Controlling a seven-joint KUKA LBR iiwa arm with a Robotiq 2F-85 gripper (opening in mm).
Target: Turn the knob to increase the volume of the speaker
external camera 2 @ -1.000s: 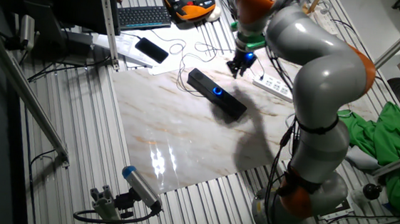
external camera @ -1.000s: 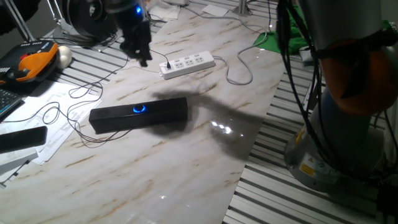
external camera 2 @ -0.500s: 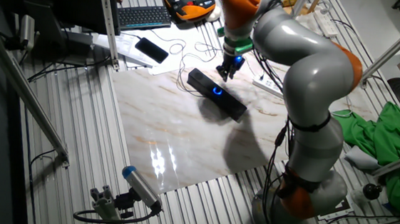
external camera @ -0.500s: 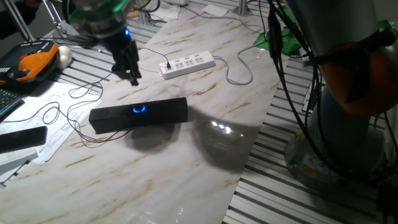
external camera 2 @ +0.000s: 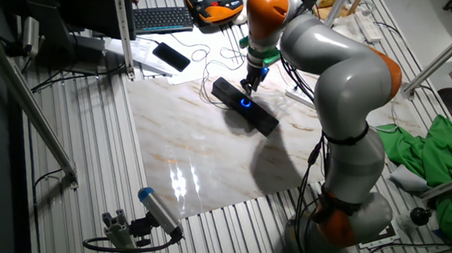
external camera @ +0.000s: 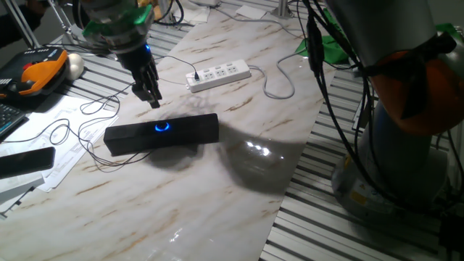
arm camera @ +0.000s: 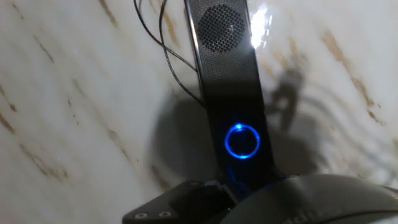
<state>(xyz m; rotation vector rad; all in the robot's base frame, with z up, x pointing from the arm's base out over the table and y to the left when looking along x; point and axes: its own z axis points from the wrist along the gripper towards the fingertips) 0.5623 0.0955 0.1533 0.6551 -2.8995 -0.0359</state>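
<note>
The speaker (external camera: pixel 161 134) is a long black bar lying on the marble table; it also shows in the other fixed view (external camera 2: pixel 246 108). Its knob (external camera: pixel 161 127) glows blue at the centre of the bar and also shows in the other fixed view (external camera 2: pixel 245 104). My gripper (external camera: pixel 150 94) hangs just above and behind the knob, fingers pointing down, apart from the bar; it shows in the other fixed view too (external camera 2: pixel 247 86). In the hand view the knob (arm camera: pixel 242 141) sits low and right of centre on the speaker (arm camera: pixel 227 74). The fingertips are hidden there. The finger gap is too small to judge.
A white power strip (external camera: pixel 219 74) lies behind the speaker with grey cables. Thin black cables (external camera: pixel 69 130) loop at the speaker's left end. A flat black slab (external camera: pixel 25 161), papers and an orange pendant (external camera: pixel 40 72) lie left. Green cloth (external camera 2: pixel 441 168) lies beside the arm's base.
The gripper has moved from near the power strip toward the speaker and lower, ending just above the knob. The speaker has not moved.
</note>
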